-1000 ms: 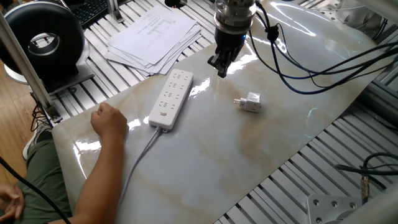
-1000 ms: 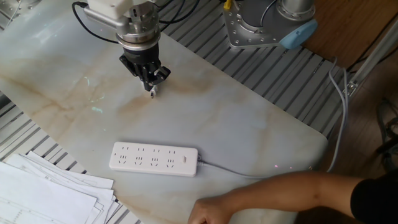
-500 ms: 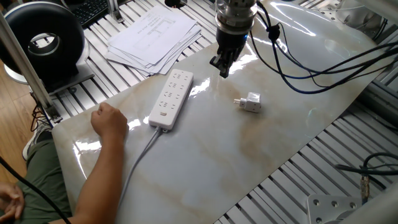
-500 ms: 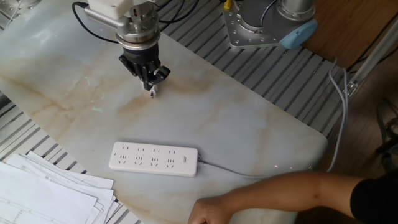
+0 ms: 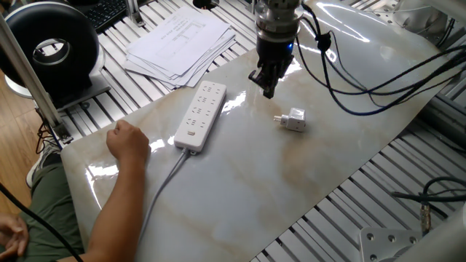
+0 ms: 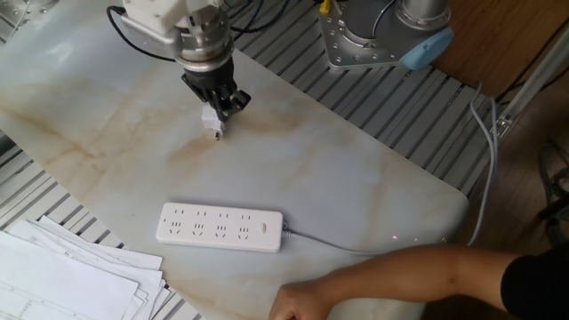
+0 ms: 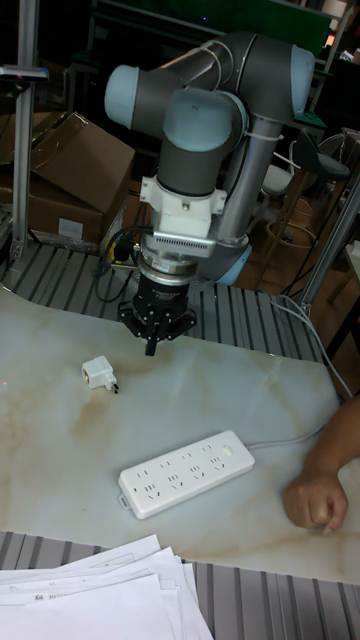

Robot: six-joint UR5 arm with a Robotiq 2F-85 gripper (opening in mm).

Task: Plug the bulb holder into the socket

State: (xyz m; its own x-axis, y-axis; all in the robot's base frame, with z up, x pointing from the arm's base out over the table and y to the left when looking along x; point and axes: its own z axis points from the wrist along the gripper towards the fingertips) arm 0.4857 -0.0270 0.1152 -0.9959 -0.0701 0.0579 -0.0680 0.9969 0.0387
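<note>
Desk (image 5: pixel 240 182): pale marbled slab on a slatted metal frame.
Socket (image 5: pixel 200 115): lies flat mid-desk, grey cable (image 5: pixel 162 185) trailing off one end.
Holder (image 5: pixel 293 119): on its side on the desk, well apart from the socket, nothing between them.
Pincer (image 5: pixel 268 86): hangs above the desk, near the holder, not touching it; fingers close together and empty, though whether fully closed cannot be told.
Hand (image 5: pixel 128 140): a person's fist rests on the desk just beside the cable.
Papers (image 5: pixel 178 44): loose stack at the desk edge beyond the socket.
Other fixed view: the pincer (image 6: pixel 216 100) partly hides the holder (image 6: pixel 211 121).
Tall view: holder (image 7: pixel 99 373) lies clear beside the pincer (image 7: pixel 153 335); cardboard box (image 7: pixel 60 175) behind.
</note>
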